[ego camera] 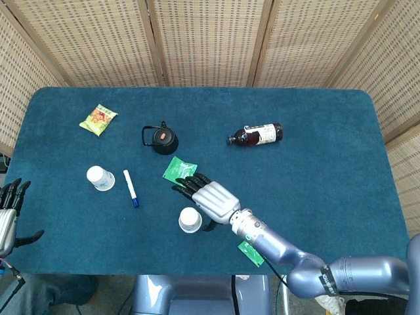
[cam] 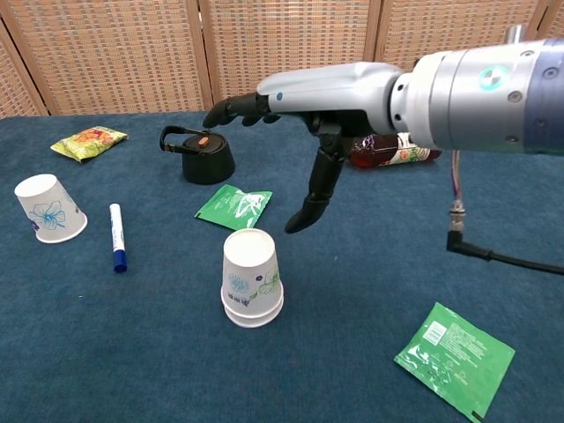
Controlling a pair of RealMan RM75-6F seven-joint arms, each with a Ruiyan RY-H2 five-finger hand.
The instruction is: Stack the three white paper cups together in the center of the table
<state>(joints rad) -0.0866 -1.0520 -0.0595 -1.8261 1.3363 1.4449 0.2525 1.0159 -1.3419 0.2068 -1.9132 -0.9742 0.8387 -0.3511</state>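
Two white paper cups (cam: 251, 279) with blue flower prints stand upside down, nested one over the other, near the table's front middle; the same stack of cups (ego camera: 190, 220) shows in the head view. My right hand (cam: 295, 123) hovers above and just behind the stack, fingers spread, holding nothing; this right hand (ego camera: 209, 197) shows in the head view too. A third cup (cam: 48, 208) sits upside down at the far left, seen as the lone cup (ego camera: 100, 178) from above. My left hand (ego camera: 9, 210) rests open at the table's left front edge.
A blue-capped marker (cam: 116, 236) lies beside the lone cup. A black kettle (cam: 201, 156), green packet (cam: 233, 206), brown bottle (cam: 388, 150) and snack bag (cam: 88, 141) lie behind. Another green packet (cam: 455, 355) sits front right.
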